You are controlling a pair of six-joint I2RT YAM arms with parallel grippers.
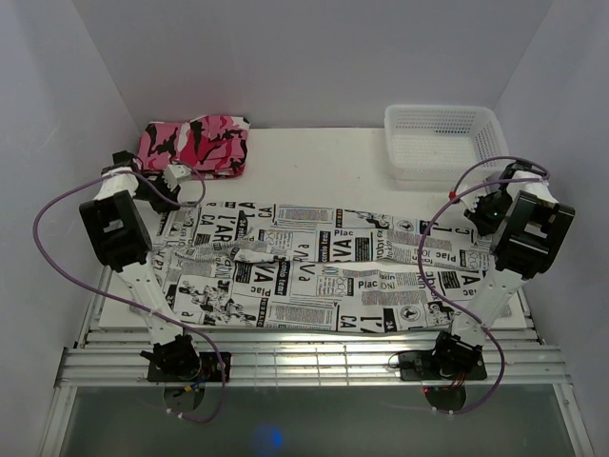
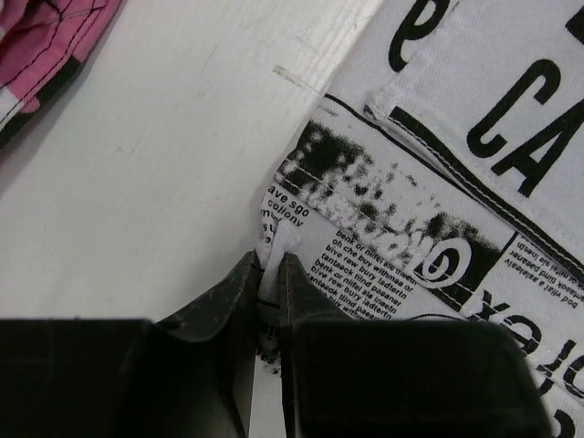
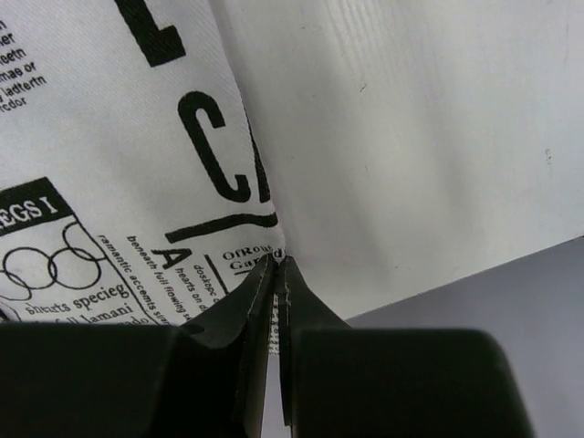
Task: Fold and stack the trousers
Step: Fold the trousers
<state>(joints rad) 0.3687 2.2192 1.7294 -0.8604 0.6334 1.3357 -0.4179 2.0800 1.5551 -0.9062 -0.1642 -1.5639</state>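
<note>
The newspaper-print trousers [image 1: 324, 271] lie spread across the table from left to right, rumpled in the middle. My left gripper [image 1: 174, 181] is at their far left corner, shut on a pinch of the cloth edge [image 2: 269, 274]. My right gripper [image 1: 481, 211] is at their far right edge, shut on the cloth's corner [image 3: 276, 274]. Both wrist views show printed fabric held between the closed fingers, just above the white table.
A pink, black and white camouflage garment [image 1: 195, 146] lies folded at the back left, close to my left gripper; its corner also shows in the left wrist view [image 2: 46, 46]. A white mesh basket [image 1: 442, 141] stands at the back right. Walls enclose the table.
</note>
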